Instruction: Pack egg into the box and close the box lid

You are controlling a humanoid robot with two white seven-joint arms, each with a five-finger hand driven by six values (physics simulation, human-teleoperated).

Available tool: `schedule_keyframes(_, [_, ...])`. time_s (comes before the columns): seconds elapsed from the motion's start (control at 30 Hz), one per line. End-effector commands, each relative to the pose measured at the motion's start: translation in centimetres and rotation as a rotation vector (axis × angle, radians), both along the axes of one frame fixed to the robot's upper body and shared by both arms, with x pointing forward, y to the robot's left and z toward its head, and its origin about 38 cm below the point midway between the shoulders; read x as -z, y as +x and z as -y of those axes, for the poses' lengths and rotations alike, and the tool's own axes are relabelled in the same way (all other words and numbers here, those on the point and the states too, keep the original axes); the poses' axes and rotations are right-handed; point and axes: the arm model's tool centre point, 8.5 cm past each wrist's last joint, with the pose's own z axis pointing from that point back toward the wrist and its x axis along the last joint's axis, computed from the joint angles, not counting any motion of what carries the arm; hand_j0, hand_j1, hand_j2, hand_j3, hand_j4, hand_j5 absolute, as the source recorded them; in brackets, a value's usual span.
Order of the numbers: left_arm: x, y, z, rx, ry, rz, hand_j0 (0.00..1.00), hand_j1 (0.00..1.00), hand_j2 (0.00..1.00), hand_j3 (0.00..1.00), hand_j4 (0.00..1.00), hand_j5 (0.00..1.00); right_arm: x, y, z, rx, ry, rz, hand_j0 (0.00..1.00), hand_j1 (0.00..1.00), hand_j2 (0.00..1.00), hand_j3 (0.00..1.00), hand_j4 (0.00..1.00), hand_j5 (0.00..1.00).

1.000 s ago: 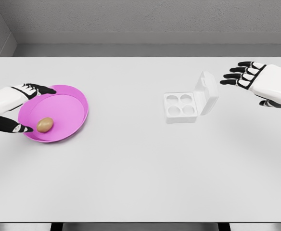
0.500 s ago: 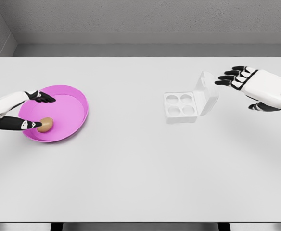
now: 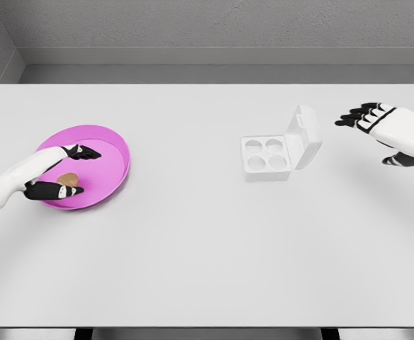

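Your left hand (image 3: 59, 172) is open by the egg (image 3: 66, 180) in the pink plate (image 3: 115, 152), seemingly readying the lift toward the open box (image 3: 267, 156); right hand (image 3: 377, 124) hovers spread.

- We see a plain white desk (image 3: 193, 248)
- On our left a pink plate (image 3: 111, 145) lies directly on it
- Right of middle stands a white box (image 3: 267, 157), lid (image 3: 305, 136) raised

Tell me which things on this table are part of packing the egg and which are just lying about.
Part of the job:
egg, in the pink plate
egg box, four cups empty
box lid, standing open
left hand, open by the egg
right hand, hovering right of the lid

Just lying about:
nothing else besides the white table
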Motion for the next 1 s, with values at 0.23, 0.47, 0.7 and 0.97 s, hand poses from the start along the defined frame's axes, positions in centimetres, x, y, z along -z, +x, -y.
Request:
schedule_keyframes(0.23, [0.0, 0.0, -0.9, -0.042, 0.067, 0.02, 0.81, 0.81, 0.81, 0.81, 0.81, 0.81, 1.5, 2.0, -0.2, 0.021, 0.003, -0.037, 1.0, 1.0, 1.0, 1.0, 1.0, 1.0])
schedule_keyframes(0.47, [0.2, 0.0, -1.6, -0.064, 0.168, 0.029, 0.79, 0.79, 0.79, 0.79, 0.79, 0.79, 2.1, 2.9, 0.9, 0.07, 0.016, -0.055, 1.0, 1.0, 1.0, 1.0, 1.0, 1.0])
schedule_keyframes(0.7, [1.3, 0.1, -1.7, -0.072, 0.231, 0.012, 0.78, 0.78, 0.78, 0.78, 0.78, 0.78, 3.0, 3.8, 0.8, 0.086, 0.008, -0.078, 1.0, 1.0, 1.0, 1.0, 1.0, 1.0])
schedule_keyframes(0.97, [2.4, 0.3, -2.3, -0.096, 0.27, -0.014, 0.77, 0.77, 0.77, 0.77, 0.77, 0.77, 2.8, 4.0, 0.6, 0.081, -0.009, -0.092, 1.0, 1.0, 1.0, 1.0, 1.0, 1.0])
